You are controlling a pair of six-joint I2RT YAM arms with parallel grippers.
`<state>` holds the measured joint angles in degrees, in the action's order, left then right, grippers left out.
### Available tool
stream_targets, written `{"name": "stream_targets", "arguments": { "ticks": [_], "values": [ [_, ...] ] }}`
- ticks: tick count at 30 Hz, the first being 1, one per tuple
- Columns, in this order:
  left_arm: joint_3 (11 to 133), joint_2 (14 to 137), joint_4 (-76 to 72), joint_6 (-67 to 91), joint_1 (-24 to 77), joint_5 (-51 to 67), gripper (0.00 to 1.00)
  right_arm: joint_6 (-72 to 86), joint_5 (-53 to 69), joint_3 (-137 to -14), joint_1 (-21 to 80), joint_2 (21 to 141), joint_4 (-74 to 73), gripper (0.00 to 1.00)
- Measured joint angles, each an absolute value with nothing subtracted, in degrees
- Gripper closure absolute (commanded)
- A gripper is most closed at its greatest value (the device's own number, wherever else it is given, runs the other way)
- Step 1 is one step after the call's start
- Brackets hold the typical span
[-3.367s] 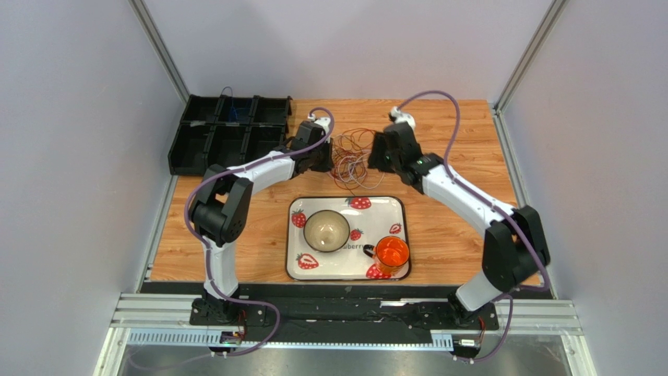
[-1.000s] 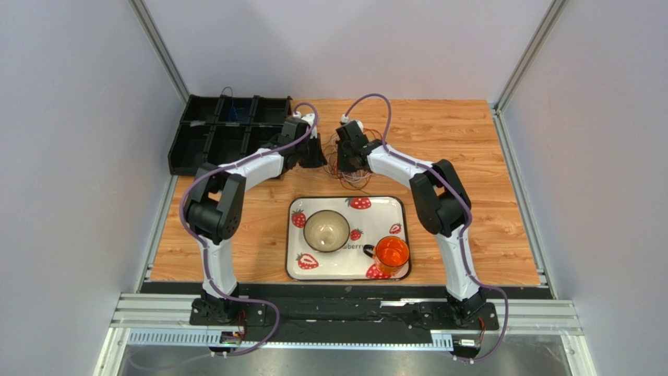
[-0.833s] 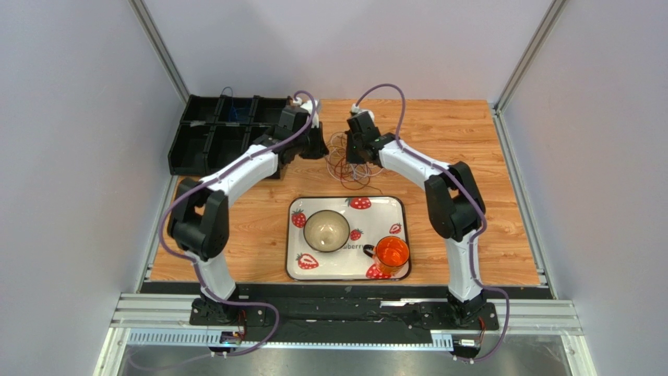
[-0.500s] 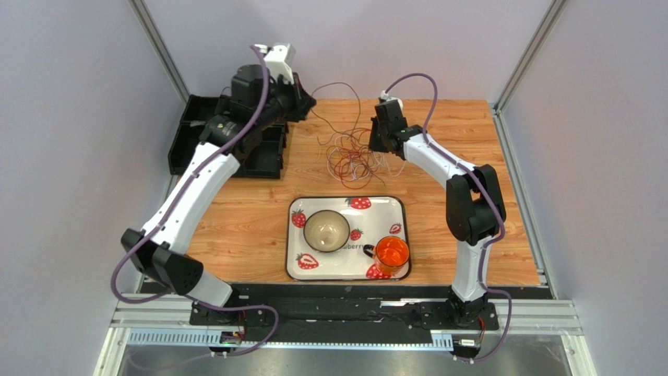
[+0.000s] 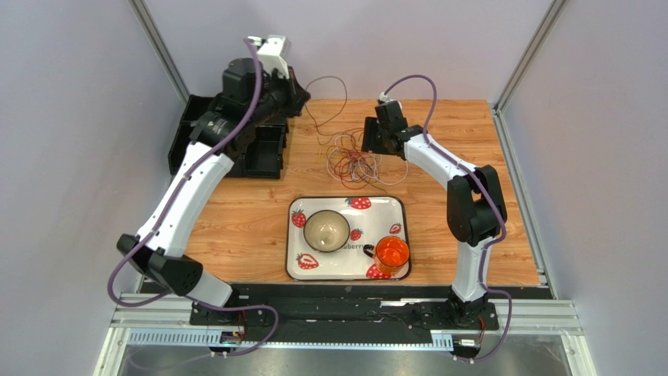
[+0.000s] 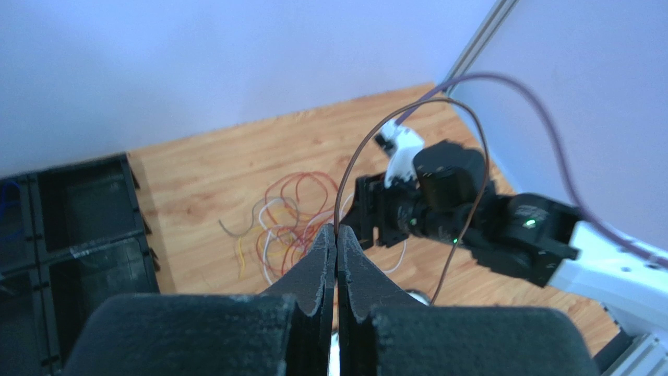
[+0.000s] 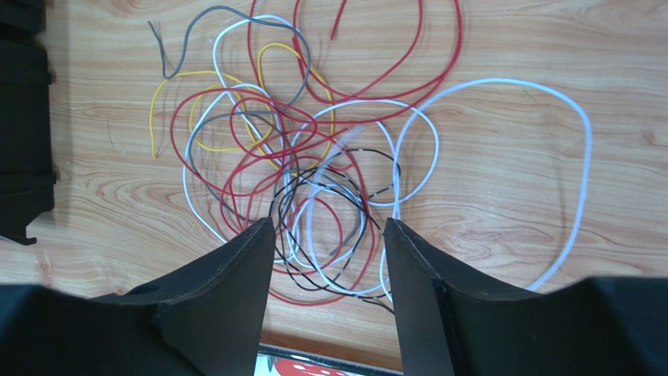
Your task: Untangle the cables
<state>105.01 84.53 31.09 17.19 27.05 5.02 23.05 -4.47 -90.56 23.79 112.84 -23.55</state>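
Note:
The cables [image 5: 353,160] lie in a loose tangle of red, white, yellow, grey and black loops on the wooden table, behind the tray. My left gripper [image 5: 301,91] is raised high at the back left, over the bins. In the left wrist view this gripper [image 6: 336,229] is shut on one thin brown cable [image 6: 408,106], which arcs up and drops back toward the tangle [image 6: 290,211]. My right gripper [image 5: 365,146] hangs just above the tangle's right side. In the right wrist view it [image 7: 328,223] is open, with the cables [image 7: 314,172] below it and nothing between its fingers.
Black compartment bins [image 5: 235,133] stand at the back left under my left arm. A strawberry-print tray [image 5: 396,205] in front of the tangle holds a bowl [image 5: 327,229] and an orange cup [image 5: 391,254]. Grey walls close in both sides.
My left arm has swung up and back to the left, drawing the brown cable out of the tangle. My right gripper has shifted right and opened.

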Motion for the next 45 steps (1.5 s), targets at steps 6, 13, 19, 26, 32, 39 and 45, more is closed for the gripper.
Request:
{"name": "stream_targets", "arguments": {
  "ticks": [6,13,19,26,32,39,45],
  "values": [
    [100.75,92.82,33.21,17.15,27.03,4.82,1.00,22.63,-5.85,-90.87,22.61,109.01,-27.24,0.38],
    [97.84,98.98,34.54,17.65,27.03,3.53,1.00,24.86,-7.05,-83.59,21.15,100.22,-27.79,0.41],
    [90.70,101.78,33.26,18.00,28.03,4.23,1.00,28.36,-5.74,-69.19,21.08,95.48,-26.57,0.44],
    [89.67,105.43,31.66,18.92,32.47,4.25,1.00,29.63,-2.35,-56.01,21.15,88.47,-23.09,0.41],
    [89.67,105.97,30.81,19.42,32.95,4.03,1.00,27.88,1.65,-54.39,21.15,82.74,-17.43,0.42],
    [89.67,105.97,30.65,19.62,32.71,3.97,1.00,26.28,3.27,-56.03,21.19,89.80,-14.09,0.45],
    [89.67,105.97,30.68,19.59,32.71,4.01,1.00,24.75,3.62,-61.89,21.19,99.00,-13.34,0.51]
  ]
}}
